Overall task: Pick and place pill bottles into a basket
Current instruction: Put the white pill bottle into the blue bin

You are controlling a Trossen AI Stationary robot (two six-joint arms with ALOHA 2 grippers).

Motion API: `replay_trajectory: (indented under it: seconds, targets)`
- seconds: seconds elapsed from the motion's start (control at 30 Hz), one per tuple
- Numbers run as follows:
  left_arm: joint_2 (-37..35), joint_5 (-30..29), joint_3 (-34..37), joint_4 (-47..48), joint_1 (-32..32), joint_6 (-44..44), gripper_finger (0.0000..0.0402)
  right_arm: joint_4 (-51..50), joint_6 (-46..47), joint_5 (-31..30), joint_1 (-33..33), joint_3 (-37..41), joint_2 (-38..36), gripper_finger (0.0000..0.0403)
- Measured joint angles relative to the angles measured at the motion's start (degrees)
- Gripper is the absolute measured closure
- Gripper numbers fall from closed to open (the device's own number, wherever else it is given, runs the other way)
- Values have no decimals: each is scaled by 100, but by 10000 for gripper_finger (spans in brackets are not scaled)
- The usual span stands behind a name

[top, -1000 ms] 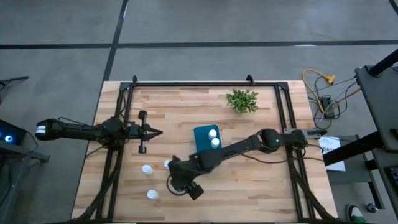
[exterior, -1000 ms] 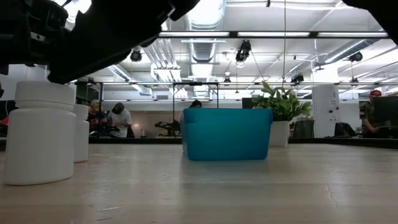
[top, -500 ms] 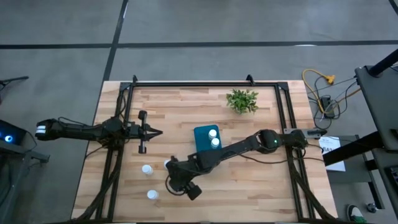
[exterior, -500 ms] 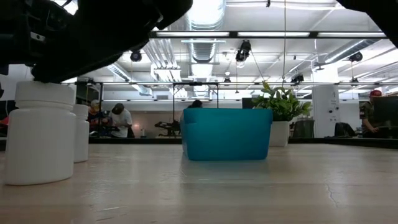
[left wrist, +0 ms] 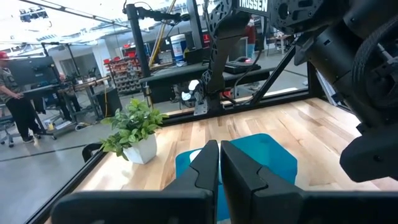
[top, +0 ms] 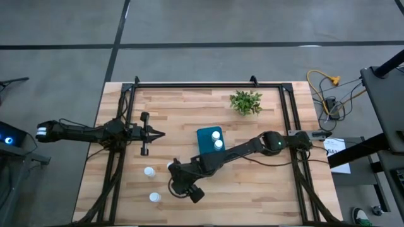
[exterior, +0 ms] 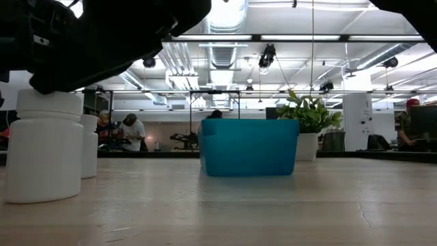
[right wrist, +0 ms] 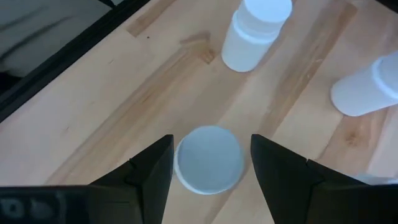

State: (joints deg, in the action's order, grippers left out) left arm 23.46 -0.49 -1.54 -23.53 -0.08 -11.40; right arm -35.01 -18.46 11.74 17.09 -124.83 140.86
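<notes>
My right gripper [right wrist: 211, 143] is open and points down over a white pill bottle [right wrist: 208, 159] that stands on the table near the near left. Its two fingers stand on either side of the round cap, apart from it. In the high view the gripper [top: 175, 185] hides this bottle. Three more bottles [top: 149, 171] [top: 154, 197] [top: 169, 166] stand upright close by. The teal basket [top: 206, 144] holds two bottles [top: 216, 135]. My left gripper [left wrist: 219, 167] is shut and empty, waiting at the table's left [top: 154, 133].
A small green plant [top: 246, 101] in a white pot stands at the far side, beyond the basket. Two bottles [exterior: 44, 147] [exterior: 89, 145] stand at the left of the low view, under the right arm. Black frame rails [top: 120, 157] run along the table's left and right sides.
My right gripper has shifted slightly toward the table's left edge over the bottles. It stays open.
</notes>
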Motion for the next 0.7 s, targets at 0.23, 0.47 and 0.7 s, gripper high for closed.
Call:
replay_trajectory:
  seconds: [0.23, 0.47, 0.7]
  targets:
    - [13, 0, 0, 2, 0, -2, 402, 271, 0, 75, -6, 175, 0, 200]
    - [11, -25, 0, 2, 0, -3, 402, 269, 20, 75, -40, 233, 0, 200]
    - [12, -31, 0, 1, 1, -4, 402, 226, 46, 75, -62, 233, 0, 200]
